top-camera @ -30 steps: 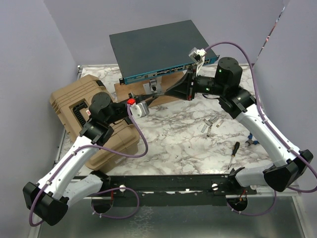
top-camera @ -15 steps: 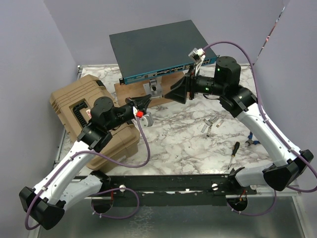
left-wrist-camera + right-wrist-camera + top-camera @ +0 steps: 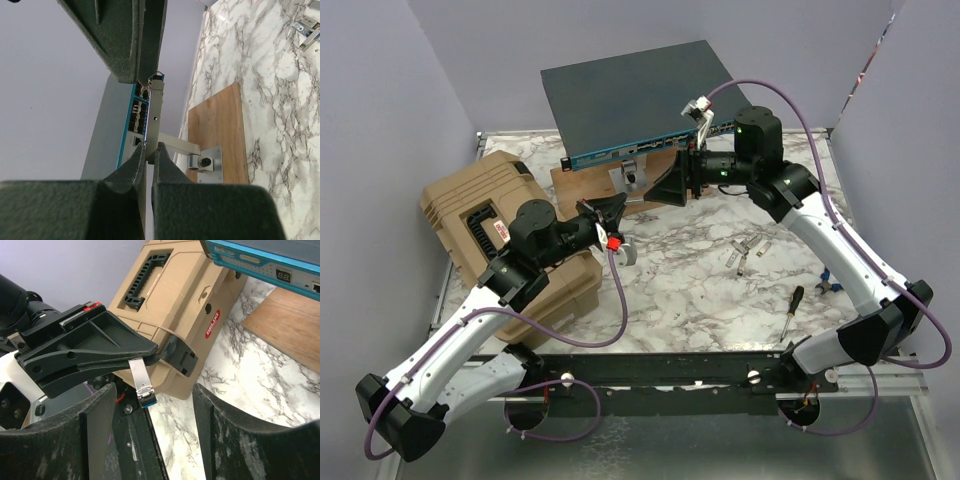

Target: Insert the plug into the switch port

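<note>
One plug pinched in left hand, near switch.

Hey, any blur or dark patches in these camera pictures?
Top external view: even light, soft shadows, white marbled table sharp. Left wrist view: left gripper close and dark; dark grey metal switch with teal front clear. Right wrist view: right gripper slightly soft; slim silver blue-tipped plug and tan ribbed plastic case crisp.

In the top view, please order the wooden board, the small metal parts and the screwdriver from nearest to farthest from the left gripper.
1. wooden board, just beyond the left gripper.
2. small metal parts, right of it, mid-table.
3. screwdriver, farther right, toward the near edge.
</note>
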